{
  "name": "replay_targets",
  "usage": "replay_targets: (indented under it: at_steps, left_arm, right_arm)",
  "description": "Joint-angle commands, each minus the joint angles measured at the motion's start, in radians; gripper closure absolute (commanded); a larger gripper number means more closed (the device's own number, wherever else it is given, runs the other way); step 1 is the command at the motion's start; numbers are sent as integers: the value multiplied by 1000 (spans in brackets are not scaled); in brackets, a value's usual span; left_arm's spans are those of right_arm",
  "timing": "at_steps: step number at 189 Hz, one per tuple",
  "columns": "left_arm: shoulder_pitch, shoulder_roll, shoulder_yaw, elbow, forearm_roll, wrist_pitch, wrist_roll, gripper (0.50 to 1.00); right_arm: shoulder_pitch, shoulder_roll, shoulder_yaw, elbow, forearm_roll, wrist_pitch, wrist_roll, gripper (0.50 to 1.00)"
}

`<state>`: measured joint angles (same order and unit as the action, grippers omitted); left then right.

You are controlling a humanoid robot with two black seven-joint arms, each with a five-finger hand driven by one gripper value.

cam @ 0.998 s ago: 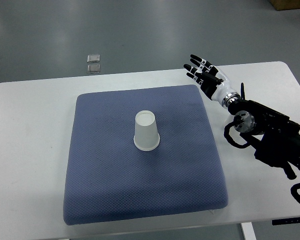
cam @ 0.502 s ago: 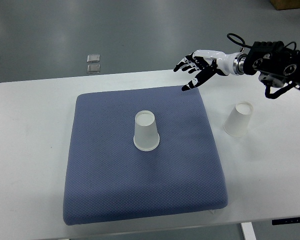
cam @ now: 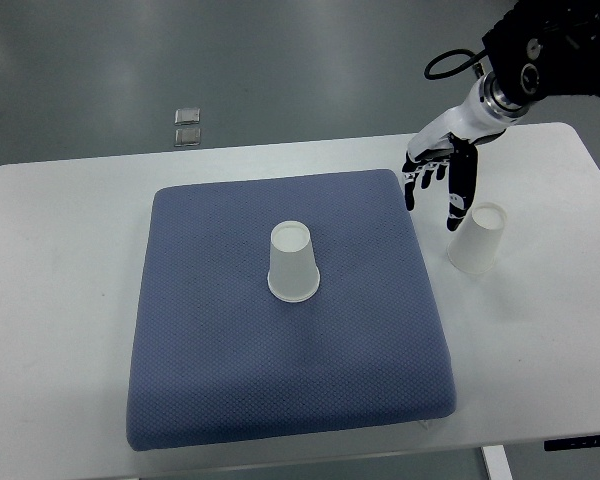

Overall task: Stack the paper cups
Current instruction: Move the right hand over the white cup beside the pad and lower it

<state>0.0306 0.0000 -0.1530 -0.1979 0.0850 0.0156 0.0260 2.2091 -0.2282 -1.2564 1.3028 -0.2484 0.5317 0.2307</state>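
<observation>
— Surface and surroundings?
— White table (cam: pixel 60 330) on a grey floor; a blue-grey padded mat (cam: pixel 230 370) covers the middle of the tabletop. Two small clear squares (cam: pixel 188 126) lie on the floor beyond the table's far edge, one just behind the other.

— Item one?
— Paper cup on the mat (cam: pixel 293 262), white, standing upside down near the mat's centre. Long axis upright, closed base pointing up, wide mouth flat on the fabric. Nothing touches it.

— Item two?
— Second paper cup (cam: pixel 478 239), white, same kind, also upside down. It stands on bare table just off the mat's right edge, base up, mouth down. From this steep camera it appears to lean a little, base toward the far right. The two cups are well apart.

— Robot hand?
— Right hand (cam: pixel 442 172), white with black fingers (cam: pixel 457 205), coming in from the upper right on a black arm (cam: pixel 550 50). Fingers spread and pointing downward, holding nothing. The fingertips hang just left of the second cup's base; whether they touch it cannot be told.

— Left hand?
— Not visible.
</observation>
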Motion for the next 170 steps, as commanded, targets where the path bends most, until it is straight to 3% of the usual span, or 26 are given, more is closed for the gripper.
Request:
replay_targets:
  at_steps: [1,47,85,132,170]
  left_arm:
    - [0,0,0,-11,-2,1,0,500]
    - [0,0,3,-11,-2,1,0,500]
    - [0,0,3,-11,-2,1,0,500]
    - [0,0,1,-14,-1,1,0,500]
    - [0,0,1,-11,-4,1,0,500]
  right_arm:
    - [92,-49,-9,38,0,79,-4,583]
    - [236,-126,-29,46,1,79,-59,583]
    - [216,-109,-69,26,28,76,-73,587]
    - [31,-88,-136,-23,225,-127,-152,587]
    - [-140,-62,-176,-86,299,-239,-159,587]
